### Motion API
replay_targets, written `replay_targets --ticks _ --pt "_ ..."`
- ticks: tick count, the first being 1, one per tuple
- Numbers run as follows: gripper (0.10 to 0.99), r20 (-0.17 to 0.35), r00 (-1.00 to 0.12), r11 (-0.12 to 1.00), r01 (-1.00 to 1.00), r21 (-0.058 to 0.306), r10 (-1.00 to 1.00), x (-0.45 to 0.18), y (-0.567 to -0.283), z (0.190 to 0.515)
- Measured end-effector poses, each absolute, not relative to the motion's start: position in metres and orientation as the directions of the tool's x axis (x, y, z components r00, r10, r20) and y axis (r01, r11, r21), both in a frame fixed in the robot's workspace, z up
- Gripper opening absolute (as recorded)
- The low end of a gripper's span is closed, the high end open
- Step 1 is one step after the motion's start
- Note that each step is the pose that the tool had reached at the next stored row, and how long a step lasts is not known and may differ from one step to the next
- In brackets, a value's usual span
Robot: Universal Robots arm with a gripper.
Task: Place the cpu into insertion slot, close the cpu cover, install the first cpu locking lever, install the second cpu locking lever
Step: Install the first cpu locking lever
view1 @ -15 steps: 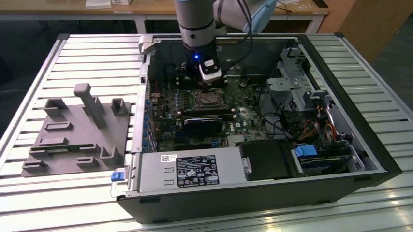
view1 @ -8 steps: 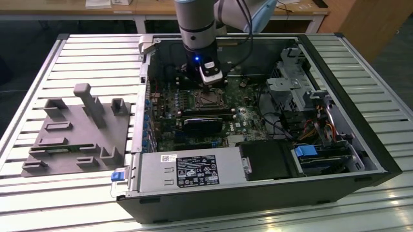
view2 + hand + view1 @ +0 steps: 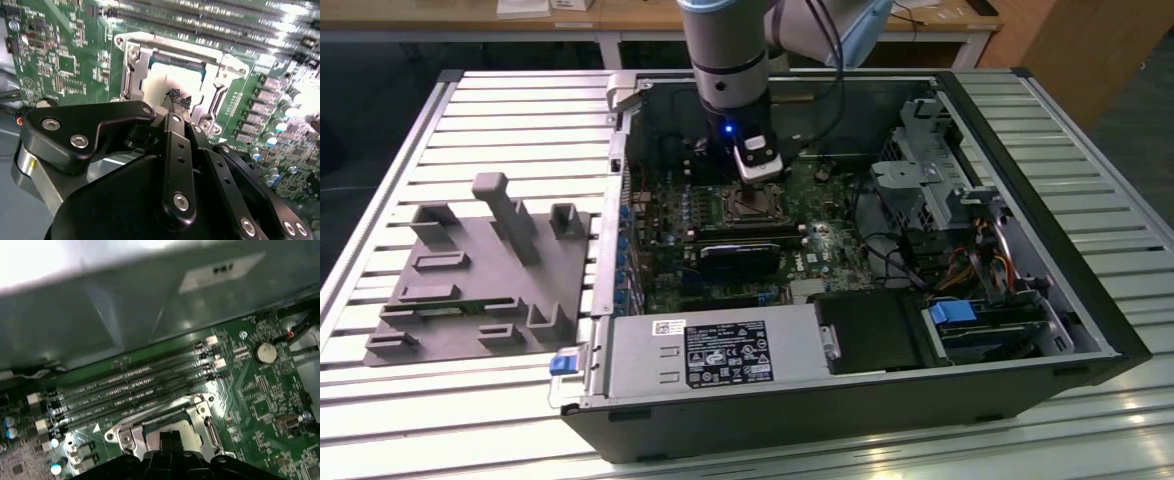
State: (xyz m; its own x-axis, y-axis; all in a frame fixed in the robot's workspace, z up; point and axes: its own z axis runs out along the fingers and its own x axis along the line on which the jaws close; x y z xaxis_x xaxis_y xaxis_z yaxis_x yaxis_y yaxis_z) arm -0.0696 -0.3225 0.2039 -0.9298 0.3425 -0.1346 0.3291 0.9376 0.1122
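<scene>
Slatted metal tabletop (image 3: 480,110) under open computer case (image 3: 1067,330). Claw (image 3: 179,100) down over cpu (image 3: 165,82), fingertips pinched nearly together, gripping nothing visible. Chip seated in insertion slot (image 3: 131,80), cpu cover (image 3: 202,405) framing it.

Arm (image 3: 724,60) over insertion slot (image 3: 747,207) (open PC case (image 3: 1014,240))

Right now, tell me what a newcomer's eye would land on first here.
First, the arm reaching down into the open computer case, its gripper right over the cpu lying in the silver-rimmed insertion slot on the green board. Beside the case, on the exterior view's left, sits a grey fixture on the slatted table.
</scene>
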Motion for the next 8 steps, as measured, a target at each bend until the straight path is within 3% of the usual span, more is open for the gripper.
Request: replay_targets --ticks 8 --pt "0.102 -0.135 -0.929 0.937 0.330 0.111 0.343 -0.0690 -0.3292 0.2039"
